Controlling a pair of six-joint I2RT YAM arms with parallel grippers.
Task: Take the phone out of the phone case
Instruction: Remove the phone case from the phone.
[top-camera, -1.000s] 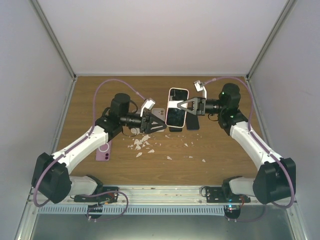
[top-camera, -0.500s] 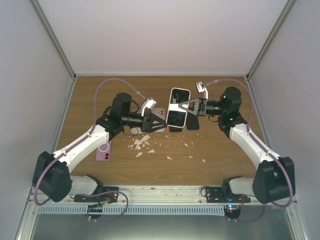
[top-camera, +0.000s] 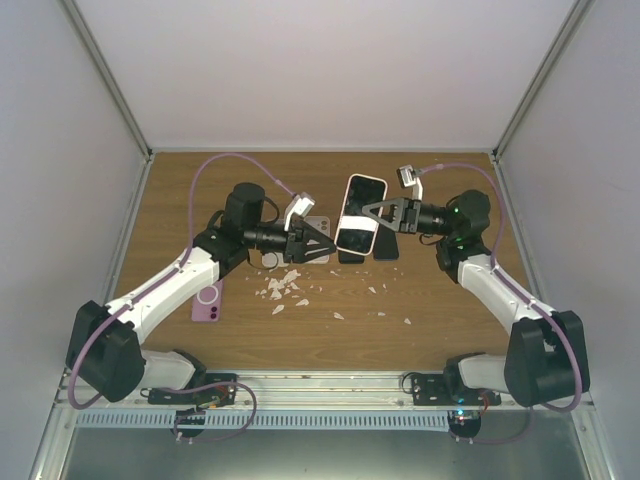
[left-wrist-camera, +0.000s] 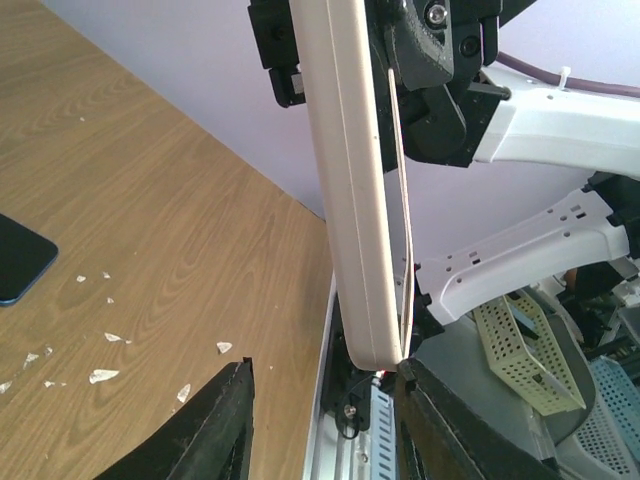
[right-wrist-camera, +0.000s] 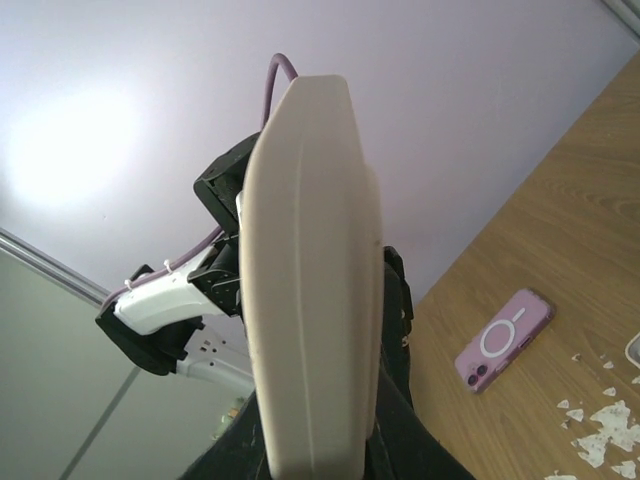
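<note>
You'll find no brand or readable writing in any view. The only marking is a white ring with a short bar on the back of the purple phone (top-camera: 208, 301), which lies flat toward the table's (top-camera: 440, 300) left edge.

Your right gripper (top-camera: 362, 211) is clamped across the cream phone case (top-camera: 365, 185), holding it off the table above the far half, about midway between the left and right edges. The phone (top-camera: 355, 238) sits inside the case, screen up toward the overhead camera. In the left wrist view the screen's edge shows as a thin line along the case's side.

Your left gripper (top-camera: 322, 247) reaches in from the left with its jaws apart. From its wrist camera the case's lower corner hangs just above the gap, close to the finger (left-wrist-camera: 450, 430) on the right of that picture. You can't tell whether they touch.

Below the raised case, dark phones (top-camera: 388, 246) lie flat on the table, with white fragments (top-camera: 285, 285) scattered nearer the middle.
</note>
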